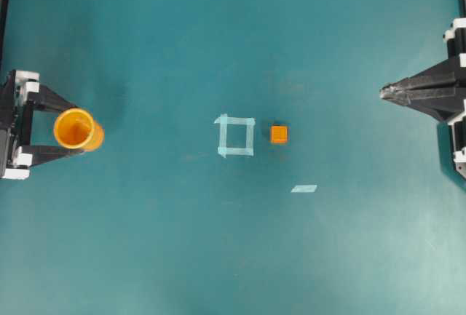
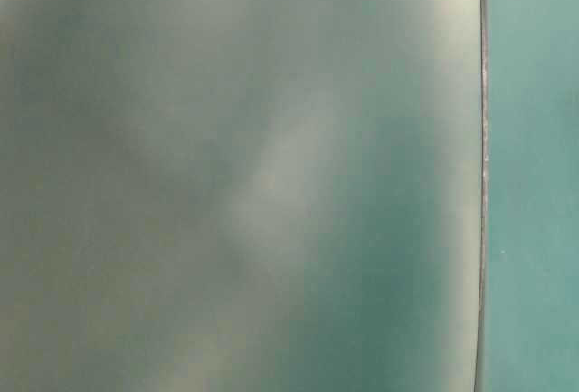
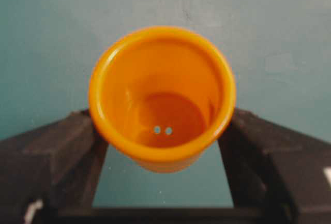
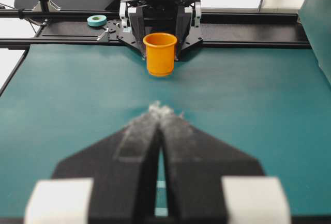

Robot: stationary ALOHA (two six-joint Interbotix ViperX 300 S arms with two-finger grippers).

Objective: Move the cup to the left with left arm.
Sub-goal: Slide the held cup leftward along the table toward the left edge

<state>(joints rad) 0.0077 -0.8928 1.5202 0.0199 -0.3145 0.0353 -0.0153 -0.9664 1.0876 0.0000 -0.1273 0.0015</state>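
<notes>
The yellow-orange cup (image 1: 75, 129) is held upright above the far left of the teal table. My left gripper (image 1: 79, 129) has one black finger on each side of it, pressed against its wall. The left wrist view looks down into the cup (image 3: 163, 94), darker orange inside, with both fingers (image 3: 77, 141) touching it just under the rim. The right wrist view shows the cup (image 4: 160, 53) held above the table between the left arm's fingers. My right gripper (image 1: 382, 93) hovers at the right edge, shut and empty, its tips (image 4: 161, 111) pointing at the cup.
A small orange cube (image 1: 279, 134) sits right of a pale tape square (image 1: 235, 136) at mid-table, and a tape strip (image 1: 304, 188) lies below them. A tape roll (image 4: 96, 20) rests on the frame behind the left arm. The table-level view is a blur.
</notes>
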